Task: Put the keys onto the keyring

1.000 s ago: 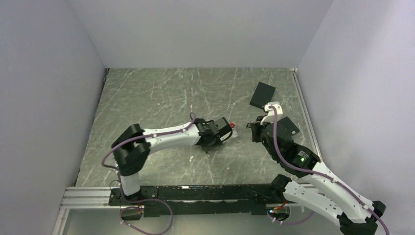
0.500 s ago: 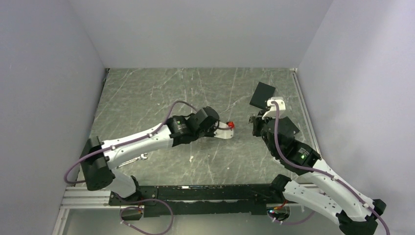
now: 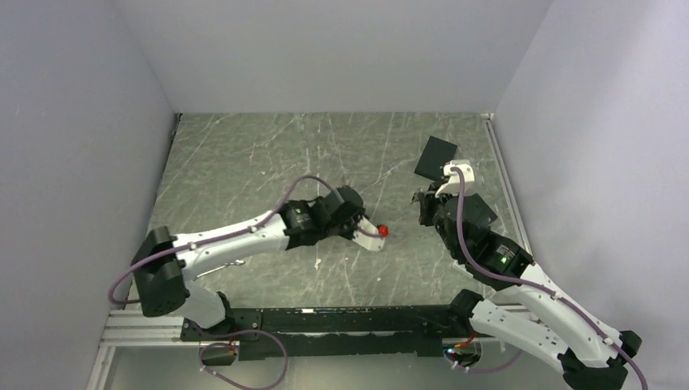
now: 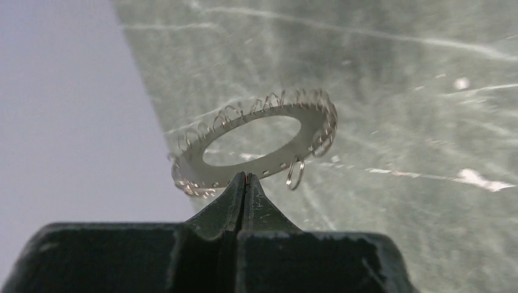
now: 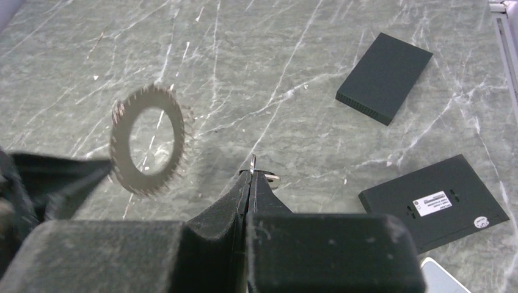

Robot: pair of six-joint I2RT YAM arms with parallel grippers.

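We find the keyring (image 4: 314,125) pinched in the left end effector (image 4: 245,177) above the counter (image 3: 244,154). It sits left of the right end effector (image 5: 251,174), which nips a small metal piece (image 5: 269,178). At the counter's right, a block (image 5: 383,77) lies behind a flat slab (image 5: 434,201).

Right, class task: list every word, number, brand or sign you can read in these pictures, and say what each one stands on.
White label on the flat black box: print too small to read.
Round sticker on the same box: too small to read.
Black block and keyring: no text visible.
Nothing legible anywhere.
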